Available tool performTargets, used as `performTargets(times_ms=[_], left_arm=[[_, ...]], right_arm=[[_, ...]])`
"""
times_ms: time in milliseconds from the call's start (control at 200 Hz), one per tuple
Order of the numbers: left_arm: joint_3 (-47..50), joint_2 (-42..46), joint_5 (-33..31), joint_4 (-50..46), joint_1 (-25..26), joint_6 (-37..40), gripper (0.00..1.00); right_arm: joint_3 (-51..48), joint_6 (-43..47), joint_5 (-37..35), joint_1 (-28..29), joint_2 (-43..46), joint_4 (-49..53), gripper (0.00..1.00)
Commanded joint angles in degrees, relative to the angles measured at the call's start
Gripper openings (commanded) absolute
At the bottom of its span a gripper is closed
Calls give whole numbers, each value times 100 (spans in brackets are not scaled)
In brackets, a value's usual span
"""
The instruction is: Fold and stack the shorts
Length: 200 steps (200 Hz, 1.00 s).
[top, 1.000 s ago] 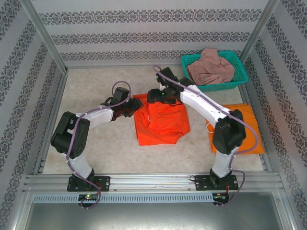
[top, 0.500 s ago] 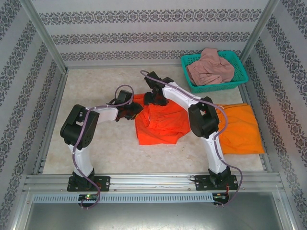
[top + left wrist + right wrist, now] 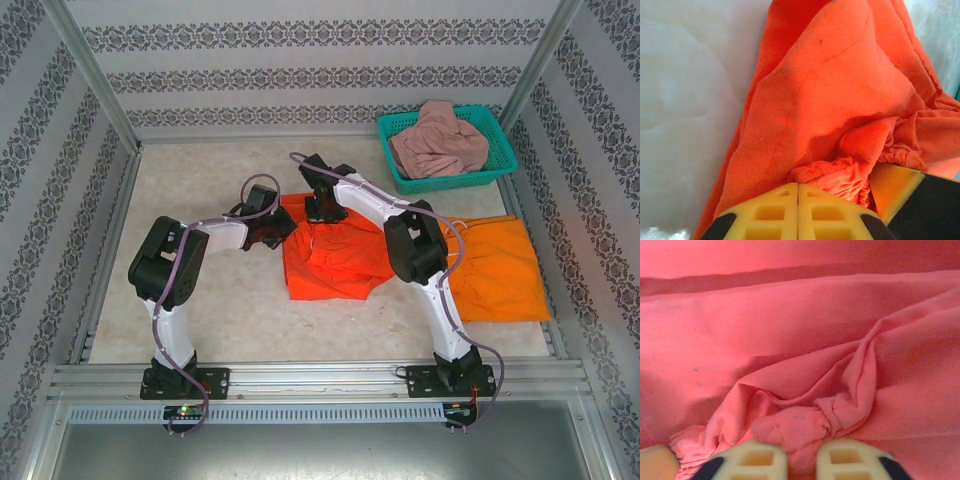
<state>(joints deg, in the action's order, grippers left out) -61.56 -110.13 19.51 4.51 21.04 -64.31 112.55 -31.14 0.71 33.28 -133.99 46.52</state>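
At the middle of the pale table [image 3: 200,300] the red-orange shorts [image 3: 340,258] lie bunched, mid-fold I'd say. At their 12 o'clock edge the right gripper [image 3: 801,452] clamps a wad of cloth. The left gripper [image 3: 798,187] has its fingers pressed together; whether they nip cloth I cannot tell. The next move wants both drawing that edge evenly toward 6 o'clock. The bright orange shorts [image 3: 505,270] lie flat at 3 o'clock, and the pink shorts [image 3: 438,140] sit in the teal basket [image 3: 502,160] at 1 o'clock.

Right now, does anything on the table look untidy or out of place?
Yes. The red-orange shorts in the middle are bunched and wrinkled at their far edge, not flat. The pink shorts lie crumpled in the teal basket. The bright orange shorts lie flat.
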Motion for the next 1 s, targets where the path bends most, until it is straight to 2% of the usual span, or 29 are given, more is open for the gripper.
performTargets(times_ms=[0,75,220,430,604,744,784,854,914,994], left_arm=[[-192,325,-138,-155,50,259,2],[-250,433,-168,-245,51,341,0],[-278,770,-283,-386,54,481,0],[-268,1394,-560,-883,-5,785,0],[-237,1593,-556,-1204,-209,1055,0],[261,1703,-483,-1130,-672,1035,0],[460,1720,-513,-1062,-819,1002,0],[838,1716,-578,-770,-1043,991,6],[1051,1680,-531,-562,-1240,995,16],[1187,1745,-424,-374,-1474,982,33]], right_arm=[[-67,115,-21,82,542,-21,7],[-255,216,-27,73,891,-177,0],[-456,376,151,74,1407,-339,0],[-495,104,1029,143,1710,-631,0],[-55,-167,1628,349,1334,-754,0],[573,-552,2081,583,497,-836,0],[734,-722,2144,635,215,-844,3],[950,-990,2404,713,-244,-976,8],[1085,-1256,2609,765,-585,-1096,15],[1112,-1620,2886,787,-862,-1454,29]])
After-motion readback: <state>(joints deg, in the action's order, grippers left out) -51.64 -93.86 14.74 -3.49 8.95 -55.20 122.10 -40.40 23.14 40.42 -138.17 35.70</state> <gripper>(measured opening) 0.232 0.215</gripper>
